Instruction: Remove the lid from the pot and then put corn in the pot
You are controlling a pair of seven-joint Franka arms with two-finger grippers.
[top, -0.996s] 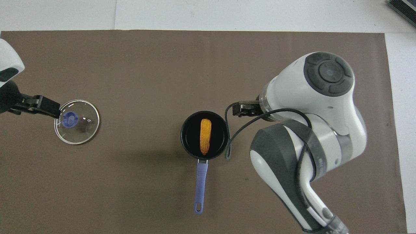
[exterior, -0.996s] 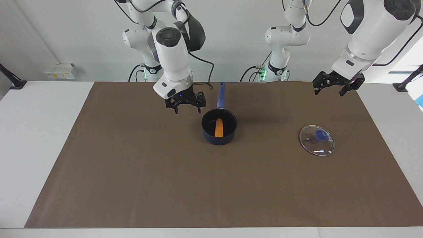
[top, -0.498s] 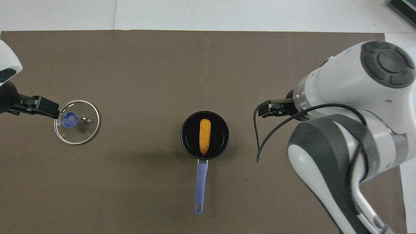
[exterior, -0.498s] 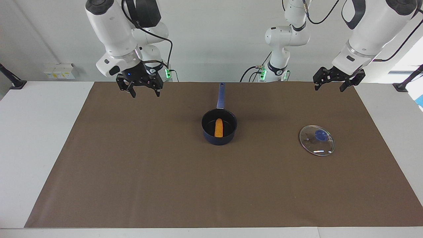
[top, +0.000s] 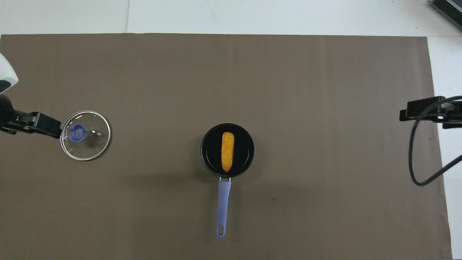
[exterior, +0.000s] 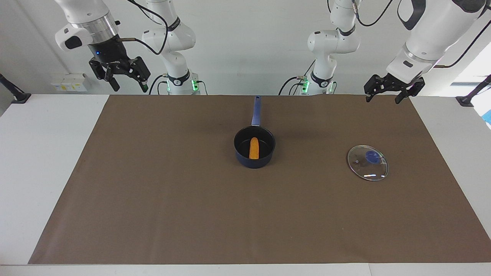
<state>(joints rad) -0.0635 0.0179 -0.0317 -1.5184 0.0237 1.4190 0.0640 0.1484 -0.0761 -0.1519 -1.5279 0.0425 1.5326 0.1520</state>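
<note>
The white worktop (exterior: 46, 153) is covered almost from end to end by a flat brown mat (exterior: 172, 199), whose edge farthest from the robots and both end edges leave white margins. Most of the mat is bare, with wide open room on every side of the three things lying on it.

At the mat's middle stands the small dark navy-blue saucepan with a black inside, the pot (exterior: 254, 152); its long straight blue handle (top: 222, 207) points toward the robots and ends short of the mat's near edge. The pot is uncovered. The round clear glass lid with a thin metal rim and a blue knob (exterior: 368, 162) lies flat on the mat toward the left arm's end, well apart from the pot and inside the mat's border. The small orange-yellow corn cob (top: 227, 151) lies in the pot, in line with the handle.

The left pincer (exterior: 389, 92) hangs open and empty over the mat, at the left arm's end. The right pincer (exterior: 121, 76) is raised high at the right arm's end, also open and empty. In the overhead view both pincers are cut off at the frame's sides, and the left one's tip overlaps the lid's rim only in appearance.
</note>
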